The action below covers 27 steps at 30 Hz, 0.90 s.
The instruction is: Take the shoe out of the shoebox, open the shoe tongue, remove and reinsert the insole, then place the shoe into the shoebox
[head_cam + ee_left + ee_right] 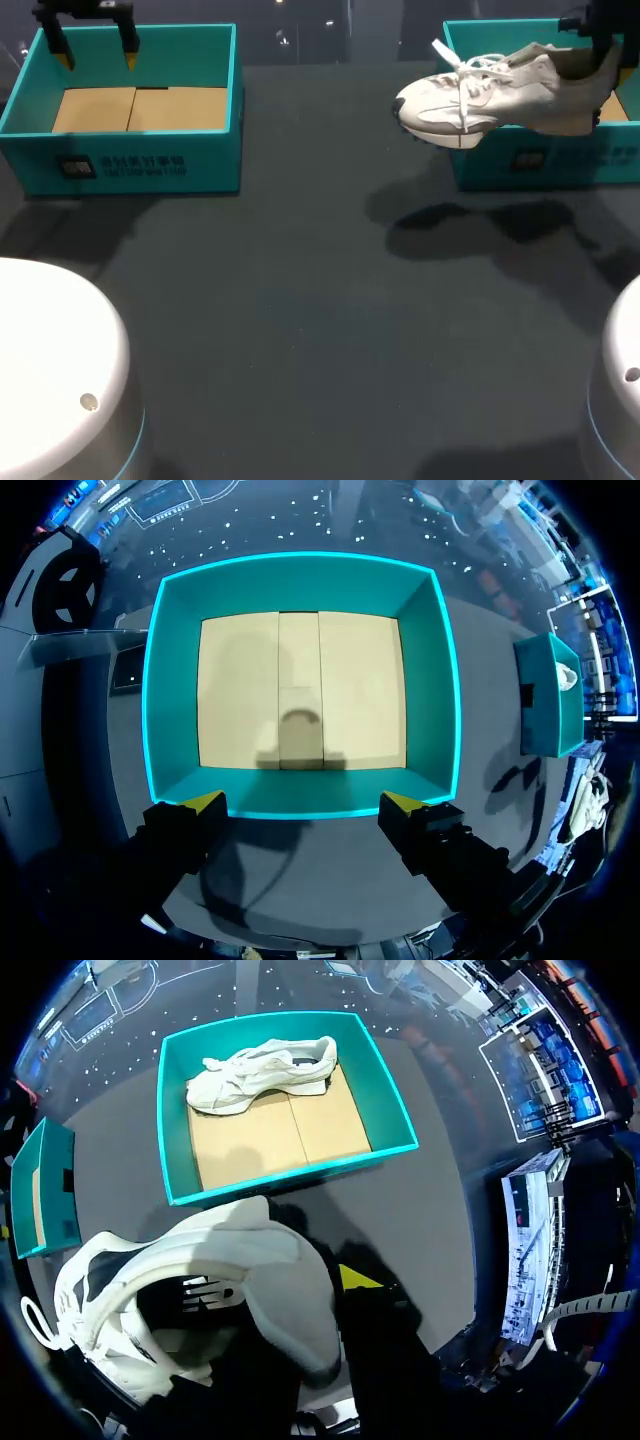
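Up at two o'clock, the right gripper (603, 62) clamps the heel of the white shoe (490, 95), in the air by the shoebox (560, 165). At ten o'clock, the left gripper (97, 55) hangs over another box (150, 165), fingers apart.

Black fingers (450, 850) with yellow tips (205, 802); white bases (50, 360)

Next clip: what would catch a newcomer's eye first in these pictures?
A white shoe hangs in the air over the front edge of the right shoebox, gripped at the heel by the right gripper, its shadow on the dark table. A second shoe lies inside that box. The left gripper hovers open over the empty left shoebox.
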Each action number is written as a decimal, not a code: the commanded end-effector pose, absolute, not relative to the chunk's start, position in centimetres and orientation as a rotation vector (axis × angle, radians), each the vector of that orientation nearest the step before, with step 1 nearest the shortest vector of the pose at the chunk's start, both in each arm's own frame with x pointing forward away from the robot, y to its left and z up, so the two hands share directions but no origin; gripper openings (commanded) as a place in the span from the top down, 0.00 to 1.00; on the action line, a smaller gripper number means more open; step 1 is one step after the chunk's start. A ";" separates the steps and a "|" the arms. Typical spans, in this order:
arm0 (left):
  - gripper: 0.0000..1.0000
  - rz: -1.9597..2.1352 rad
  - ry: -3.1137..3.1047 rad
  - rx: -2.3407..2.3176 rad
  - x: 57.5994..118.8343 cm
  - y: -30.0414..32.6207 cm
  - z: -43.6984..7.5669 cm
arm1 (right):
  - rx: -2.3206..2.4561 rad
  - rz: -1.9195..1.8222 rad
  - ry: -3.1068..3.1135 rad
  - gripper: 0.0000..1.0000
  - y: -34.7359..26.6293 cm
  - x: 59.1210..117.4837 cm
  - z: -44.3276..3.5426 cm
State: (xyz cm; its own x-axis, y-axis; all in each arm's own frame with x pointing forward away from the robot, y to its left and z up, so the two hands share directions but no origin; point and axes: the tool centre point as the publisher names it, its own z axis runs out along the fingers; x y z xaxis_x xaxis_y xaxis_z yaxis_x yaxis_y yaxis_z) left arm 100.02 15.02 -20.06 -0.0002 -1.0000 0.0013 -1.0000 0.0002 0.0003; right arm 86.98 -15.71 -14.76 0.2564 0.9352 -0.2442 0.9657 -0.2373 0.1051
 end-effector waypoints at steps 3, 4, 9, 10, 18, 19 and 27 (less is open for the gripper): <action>0.00 0.000 -2.221 2.221 100.0 15.0 -20.0 | 2.253 -0.116 1.758 1.00 -15.2 85.4 -15.3; 0.00 0.000 -2.221 2.221 100.0 15.0 -20.0 | 2.253 -0.116 1.758 1.00 -15.2 85.4 -15.3; 0.00 0.000 -2.221 2.221 100.0 15.0 -20.0 | 2.253 -0.116 1.758 1.00 -15.2 85.4 -15.3; 0.00 0.000 -2.221 2.221 100.0 15.0 -20.0 | 2.253 -0.116 1.758 1.00 -15.2 85.4 -15.3; 0.00 0.000 -2.221 2.221 100.0 15.0 -20.0 | 2.195 -0.199 1.735 1.00 -13.7 83.3 -16.7; 0.00 0.000 -2.221 2.221 100.0 15.0 -20.0 | 2.180 -0.214 1.728 1.00 -13.3 82.8 -17.1; 0.00 0.000 -2.221 2.221 100.0 15.0 -20.0 | 2.111 -0.293 1.745 1.00 -10.2 78.2 -20.0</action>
